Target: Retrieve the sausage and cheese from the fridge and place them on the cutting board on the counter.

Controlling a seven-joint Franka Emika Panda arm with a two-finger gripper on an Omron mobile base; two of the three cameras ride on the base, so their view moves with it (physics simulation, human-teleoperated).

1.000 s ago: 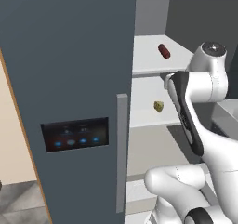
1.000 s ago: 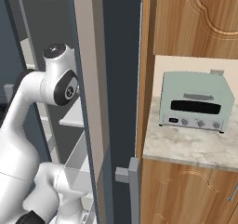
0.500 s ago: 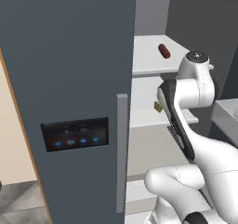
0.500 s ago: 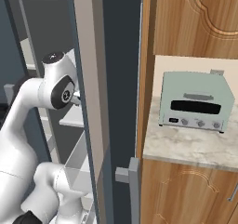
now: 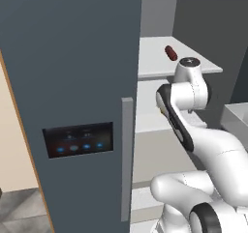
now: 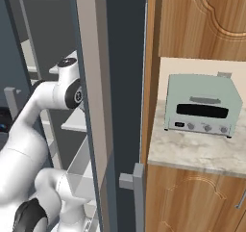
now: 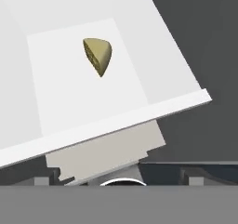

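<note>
One small cheese (image 7: pixel 98 55) wedge on pale fridge shelf (image 7: pixel 83 102): likely light, firm, slippery. Pinch across flat flanks, not tip. Fingers spread wide, holding nothing.

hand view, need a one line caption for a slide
Hand camera looks down at the yellow-olive cheese wedge lying alone on a pale fridge shelf, well back from its front edge.

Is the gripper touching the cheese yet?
Apart. In the hand view the cheese lies alone on the white fridge shelf, bare shelf all round it and no fingers near it.
</note>
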